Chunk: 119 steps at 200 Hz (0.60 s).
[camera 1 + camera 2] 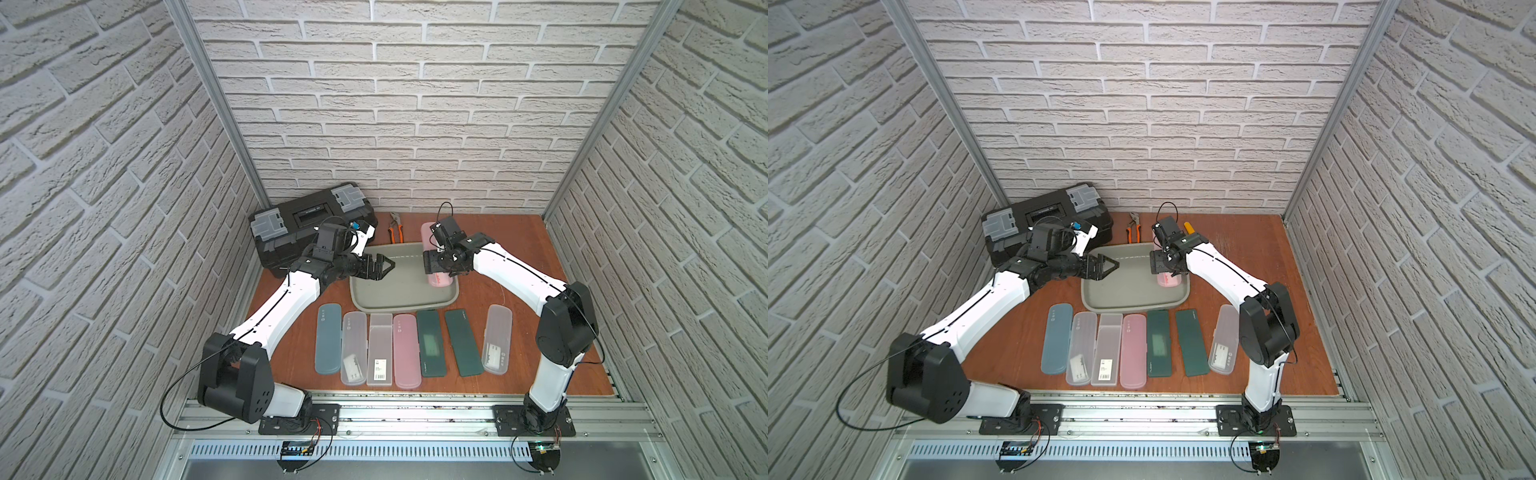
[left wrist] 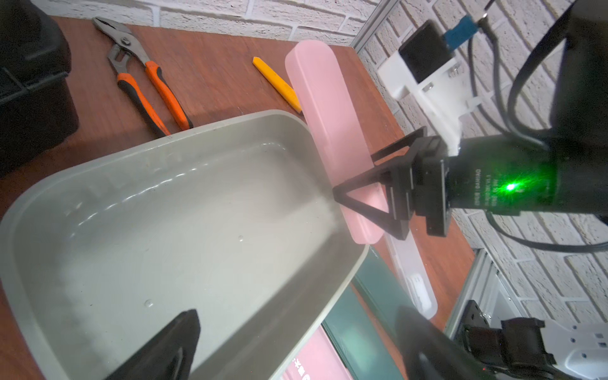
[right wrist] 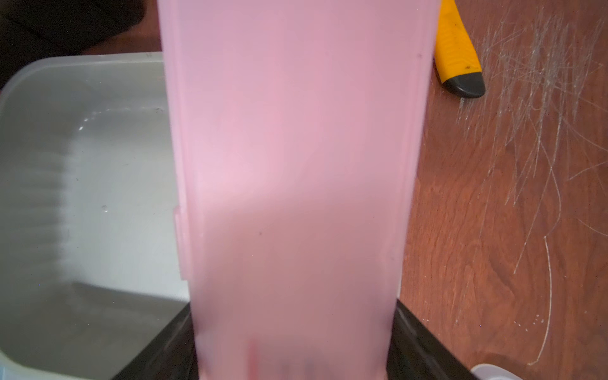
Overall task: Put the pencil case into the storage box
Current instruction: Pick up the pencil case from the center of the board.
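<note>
A pink translucent pencil case (image 1: 440, 281) (image 1: 1169, 282) (image 2: 325, 108) (image 3: 296, 164) hangs above the right rim of the storage box, with my right gripper (image 1: 436, 266) (image 1: 1165, 266) (image 2: 362, 197) (image 3: 292, 345) shut on its near end. Its far end juts past the box's back corner. The storage box (image 1: 395, 291) (image 1: 1125, 291) (image 2: 164, 214) (image 3: 82, 164) is a shallow grey-green tub with nothing in it. My left gripper (image 1: 384, 266) (image 1: 1111, 266) (image 2: 296, 345) hovers open over the box's left part, nothing between its fingers.
A black toolbox (image 1: 307, 232) with grey latches stands behind the left arm. Orange-handled pliers (image 1: 395, 228) (image 2: 148, 85) and a yellow utility knife (image 2: 276, 82) (image 3: 457, 49) lie behind the box. Several pencil cases (image 1: 407, 353) lie in a row in front of it.
</note>
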Motion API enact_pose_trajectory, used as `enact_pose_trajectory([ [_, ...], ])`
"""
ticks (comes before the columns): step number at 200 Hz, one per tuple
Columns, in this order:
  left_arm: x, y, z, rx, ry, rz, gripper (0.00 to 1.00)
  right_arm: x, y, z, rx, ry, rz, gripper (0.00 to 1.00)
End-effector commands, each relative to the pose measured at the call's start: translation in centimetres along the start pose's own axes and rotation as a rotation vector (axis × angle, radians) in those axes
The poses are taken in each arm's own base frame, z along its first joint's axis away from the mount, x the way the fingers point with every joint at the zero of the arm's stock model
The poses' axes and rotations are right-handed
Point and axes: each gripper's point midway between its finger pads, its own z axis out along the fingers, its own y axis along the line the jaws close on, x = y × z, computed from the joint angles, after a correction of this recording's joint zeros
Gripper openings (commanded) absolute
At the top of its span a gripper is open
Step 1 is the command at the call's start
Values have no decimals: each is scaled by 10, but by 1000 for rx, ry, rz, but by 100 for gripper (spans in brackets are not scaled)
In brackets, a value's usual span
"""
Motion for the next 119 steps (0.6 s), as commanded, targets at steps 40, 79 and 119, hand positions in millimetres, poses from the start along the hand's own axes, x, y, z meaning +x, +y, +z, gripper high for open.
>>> enact_pose_trajectory([
  [40, -12, 8, -5, -75, -46, 22, 98, -3, 11, 18, 22, -26, 7, 61],
  [79, -12, 4, -6, -69, -52, 37, 98, 4, 11, 37, 38, 3, 20, 60],
  [119, -12, -1, -9, -73, -56, 56, 98, 13, 8, 54, 64, 33, 31, 60],
])
